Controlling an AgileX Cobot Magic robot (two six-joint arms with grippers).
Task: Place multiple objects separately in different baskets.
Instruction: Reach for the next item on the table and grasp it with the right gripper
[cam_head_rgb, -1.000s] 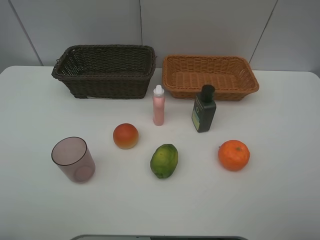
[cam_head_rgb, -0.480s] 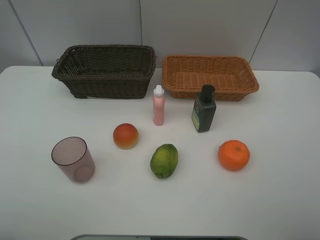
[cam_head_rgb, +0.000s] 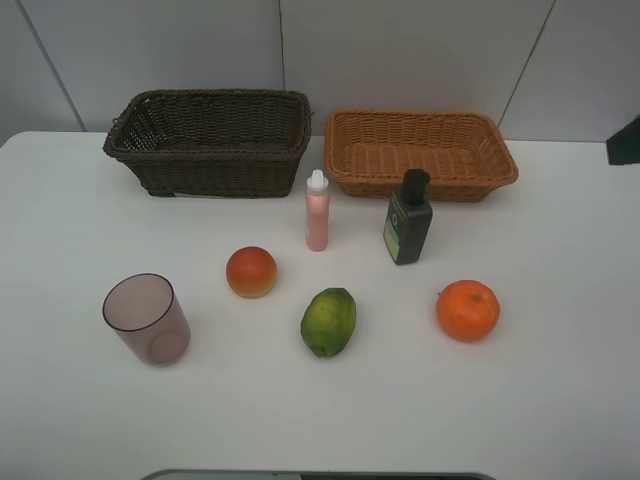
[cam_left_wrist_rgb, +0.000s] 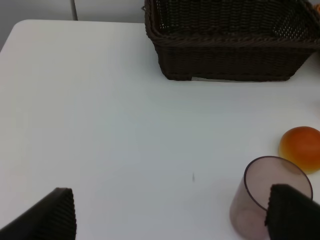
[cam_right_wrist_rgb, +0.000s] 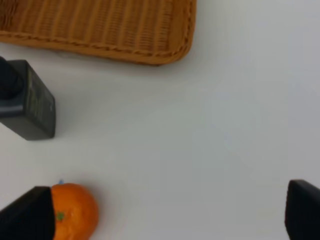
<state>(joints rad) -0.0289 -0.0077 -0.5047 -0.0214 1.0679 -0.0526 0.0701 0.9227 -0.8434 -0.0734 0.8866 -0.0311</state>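
On the white table (cam_head_rgb: 560, 380) stand a purple-pink cup (cam_head_rgb: 146, 318), a red-orange fruit (cam_head_rgb: 251, 272), a green fruit (cam_head_rgb: 328, 321), an orange (cam_head_rgb: 467, 310), a pink bottle (cam_head_rgb: 317, 212) and a dark green bottle (cam_head_rgb: 408, 222). Behind them sit the dark brown basket (cam_head_rgb: 205, 165) and the light orange-brown basket (cam_head_rgb: 420, 185), both holding nothing. My left gripper (cam_left_wrist_rgb: 172, 220) hangs open above the table, with the cup (cam_left_wrist_rgb: 260, 200) by one finger. My right gripper (cam_right_wrist_rgb: 165, 215) is open too, the orange (cam_right_wrist_rgb: 75, 212) beside one finger. Neither holds anything.
A dark piece of the right arm (cam_head_rgb: 625, 140) shows at the right edge of the exterior high view. A grey wall rises behind the baskets. A dark strip (cam_head_rgb: 320, 475) lies along the table's front edge.
A dark part of the right arm has come into the exterior high view at its right edge. The objects and baskets have not moved.
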